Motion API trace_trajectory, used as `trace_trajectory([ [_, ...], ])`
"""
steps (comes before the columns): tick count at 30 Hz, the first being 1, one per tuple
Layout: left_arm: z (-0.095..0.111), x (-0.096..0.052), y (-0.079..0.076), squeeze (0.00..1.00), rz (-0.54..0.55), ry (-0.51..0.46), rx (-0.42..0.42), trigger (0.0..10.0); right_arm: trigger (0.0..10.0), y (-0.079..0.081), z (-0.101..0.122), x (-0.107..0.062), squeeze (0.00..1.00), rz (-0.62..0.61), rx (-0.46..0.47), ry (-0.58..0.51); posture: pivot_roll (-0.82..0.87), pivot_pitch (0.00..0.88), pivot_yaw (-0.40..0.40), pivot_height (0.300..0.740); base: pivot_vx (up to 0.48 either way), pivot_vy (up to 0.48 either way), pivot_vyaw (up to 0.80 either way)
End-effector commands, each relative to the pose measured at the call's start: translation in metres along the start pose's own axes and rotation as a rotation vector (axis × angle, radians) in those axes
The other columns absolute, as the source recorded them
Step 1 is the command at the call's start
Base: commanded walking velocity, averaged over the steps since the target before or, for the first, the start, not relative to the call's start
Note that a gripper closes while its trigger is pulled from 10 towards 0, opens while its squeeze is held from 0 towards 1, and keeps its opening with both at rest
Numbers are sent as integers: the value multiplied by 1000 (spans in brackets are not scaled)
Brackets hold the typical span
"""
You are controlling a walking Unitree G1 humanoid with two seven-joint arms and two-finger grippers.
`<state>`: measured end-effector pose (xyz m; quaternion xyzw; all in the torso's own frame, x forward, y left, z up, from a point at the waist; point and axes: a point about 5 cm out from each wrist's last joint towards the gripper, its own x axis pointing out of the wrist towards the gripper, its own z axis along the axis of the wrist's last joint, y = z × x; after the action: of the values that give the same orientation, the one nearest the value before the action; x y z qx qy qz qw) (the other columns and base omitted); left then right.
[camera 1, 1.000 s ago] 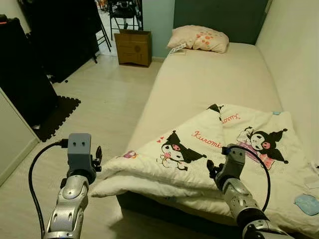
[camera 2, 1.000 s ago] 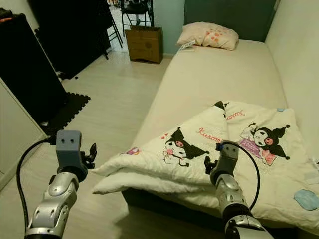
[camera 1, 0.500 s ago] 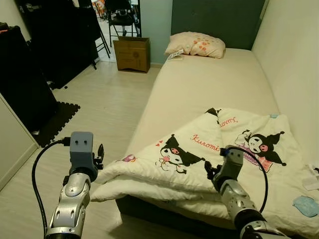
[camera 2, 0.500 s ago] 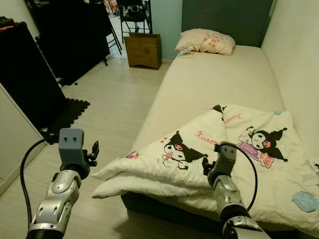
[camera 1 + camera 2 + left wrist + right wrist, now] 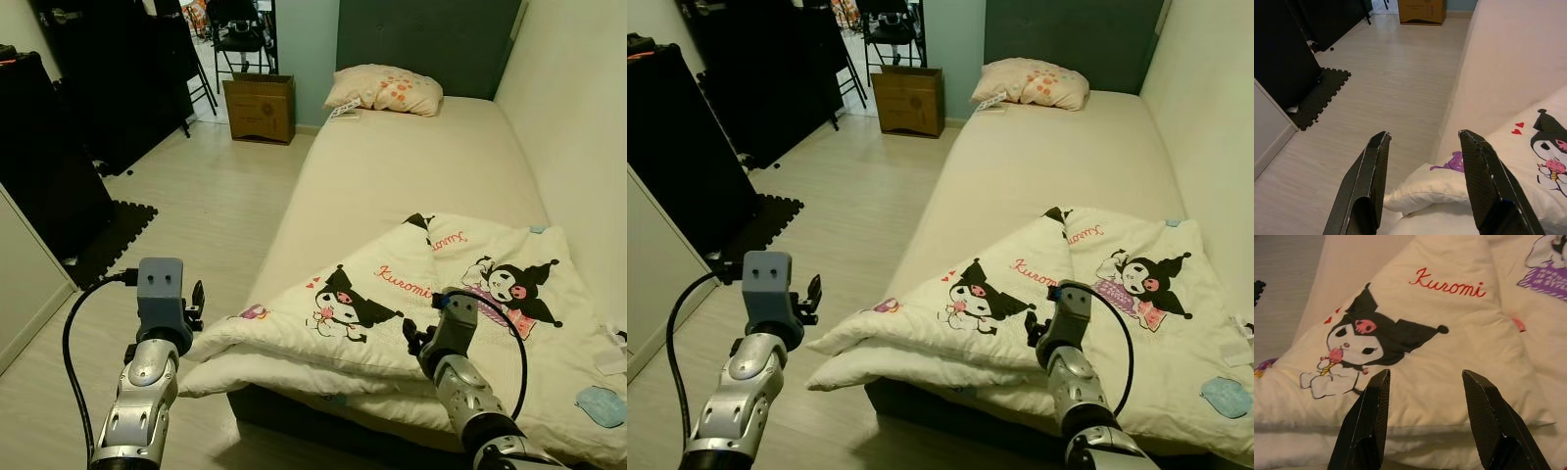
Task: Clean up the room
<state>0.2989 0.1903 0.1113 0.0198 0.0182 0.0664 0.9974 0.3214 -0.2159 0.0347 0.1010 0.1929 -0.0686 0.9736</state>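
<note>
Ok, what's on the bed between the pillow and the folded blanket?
Nothing: in the left eye view, bare sheet runs from pillow to blanket.

- blanket [image 5: 411,294]: soft matt printed cloth
- floor [image 5: 196,215]: pale smooth wood-look boards
- box [image 5: 260,108]: brown cardboard
- gripper fingers [image 5: 1371,186]: black, faint sheen

Head stereo pair looked forward and down from standing height along the bed [image 5: 411,166] toward the pillow [image 5: 384,89], while each wrist camera looked close along its own spread fingers at the folded duvet [image 5: 1449,357], the patch all four views shared.
</note>
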Motion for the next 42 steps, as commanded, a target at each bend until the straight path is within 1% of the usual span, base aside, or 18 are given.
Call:
trace_trajectory([
  [1,-3,3,0,0,-11,15,23,10000,10000,-2,-5,-1,0,-8,-12,27,-24,59,32,740,0,0,0],
  [9,-3,4,3,0,-7,13,23,10000,10000,2,-9,-2,0,1,-19,31,-30,57,23,740,0,0,0],
  [12,-2,1,3,0,8,3,21,10000,10000,8,-15,-3,0,11,-28,38,0,58,-16,740,0,0,0],
  [15,-3,-3,5,0,22,0,19,10000,10000,12,-17,-3,0,9,-22,37,0,63,-24,740,0,0,0],
  [24,-10,-11,4,0,25,22,9,10000,10000,22,-22,-7,0,14,10,-6,-16,82,6,740,0,0,0],
  [25,-11,-12,4,0,23,24,10,10000,10000,22,-22,-7,0,11,28,-13,-16,87,13,740,0,0,0],
  [30,-14,-15,5,0,19,38,13,10000,10000,19,-24,-9,0,2,32,-22,-19,90,26,740,0,0,0],
  [32,-16,-18,7,0,23,49,11,10000,10000,19,-26,-10,0,19,11,-8,-27,91,34,740,0,0,0],
  [33,-22,-20,9,0,36,68,-1,10000,10000,19,-26,-10,0,28,-67,1,-30,92,36,740,0,0,0],
  [34,-25,-22,10,0,43,77,-3,10000,10000,21,-26,-10,0,40,-100,-2,-35,91,36,740,0,0,0],
  [35,-25,-22,10,0,43,77,-3,10000,10000,21,-26,-10,0,40,-100,-2,-35,91,36,740,0,0,0],
  [36,-29,-23,12,0,49,86,3,10000,10000,23,-26,-10,0,55,-131,-8,-35,91,36,740,0,0,0],
  [37,-37,-28,15,0,57,108,15,10000,10000,33,-24,-11,0,109,-208,-38,-37,92,36,740,0,0,0],
  [38,-40,-30,16,0,63,118,13,10000,10000,37,-22,-11,0,128,-240,-63,-34,95,33,740,0,0,0],
  [39,-40,-30,16,0,63,118,13,10000,10000,37,-22,-11,0,128,-240,-63,-34,95,33,740,0,0,0],
  [40,-42,-32,17,0,68,127,6,10000,10000,41,-20,-11,0,142,-259,-79,-34,95,33,740,0,0,0],
  [41,-45,-34,17,0,70,135,10,10000,10000,49,-16,-10,0,159,-249,-103,-30,97,32,740,0,0,0],
  [42,-45,-34,17,0,70,135,10,10000,10000,49,-16,-10,0,159,-249,-103,-30,97,32,740,0,0,0],
])
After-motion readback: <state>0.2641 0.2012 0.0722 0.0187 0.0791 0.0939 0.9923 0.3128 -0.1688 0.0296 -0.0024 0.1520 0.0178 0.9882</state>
